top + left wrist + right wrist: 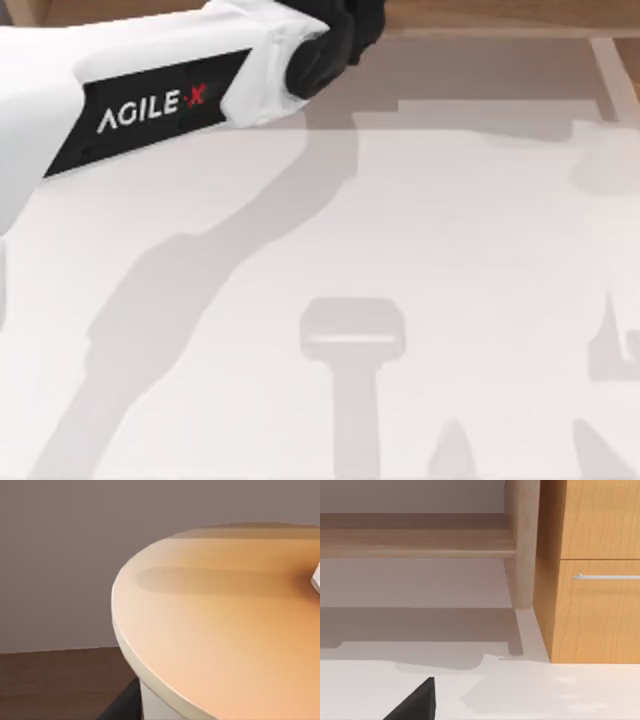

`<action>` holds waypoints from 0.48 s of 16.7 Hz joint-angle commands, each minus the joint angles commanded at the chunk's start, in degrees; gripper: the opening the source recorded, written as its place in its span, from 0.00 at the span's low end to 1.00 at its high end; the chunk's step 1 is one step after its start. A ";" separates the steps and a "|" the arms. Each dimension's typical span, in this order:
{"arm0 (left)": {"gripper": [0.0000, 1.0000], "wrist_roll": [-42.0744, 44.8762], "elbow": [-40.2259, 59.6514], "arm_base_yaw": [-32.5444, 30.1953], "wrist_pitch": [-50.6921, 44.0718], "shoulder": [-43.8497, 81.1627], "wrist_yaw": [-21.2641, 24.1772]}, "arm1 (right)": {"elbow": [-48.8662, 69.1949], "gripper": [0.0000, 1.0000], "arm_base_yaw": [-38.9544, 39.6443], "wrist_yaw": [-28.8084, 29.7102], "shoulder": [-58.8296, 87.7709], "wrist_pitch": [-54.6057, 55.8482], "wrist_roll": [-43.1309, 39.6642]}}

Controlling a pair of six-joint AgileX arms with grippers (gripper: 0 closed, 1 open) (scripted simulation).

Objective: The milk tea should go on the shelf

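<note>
My left arm [150, 100] reaches across the white table [400, 250] to the shelf [480, 15] at the far edge, where its black wrist [335, 45] leaves the top view. Very close in the left wrist view is a rounded orange-tan surface with a pale rim [210, 630], which looks like the milk tea, though I cannot tell for sure. Behind it are a grey-mauve wall and a brown board [55, 685]. The right wrist view faces the shelf's long board [415, 542] and right upright [522, 545], with a black part of my right gripper [417, 702] low over the table.
A light-brown cabinet with a metal drawer handle [602, 576] stands right of the shelf's upright. The cabinet borders the table at the top view's far right. Arm shadows lie across the table.
</note>
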 joint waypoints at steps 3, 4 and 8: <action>0.00 0.68 1.59 0.99 -0.31 2.44 0.38 | 0.00 1.00 0.00 0.00 0.00 0.00 0.00; 0.00 0.32 3.14 1.57 0.36 3.91 1.19 | 0.00 1.00 0.00 0.00 0.00 0.00 0.00; 0.00 -2.73 9.08 3.51 4.55 9.76 5.04 | 0.00 1.00 0.00 0.00 0.00 0.00 0.00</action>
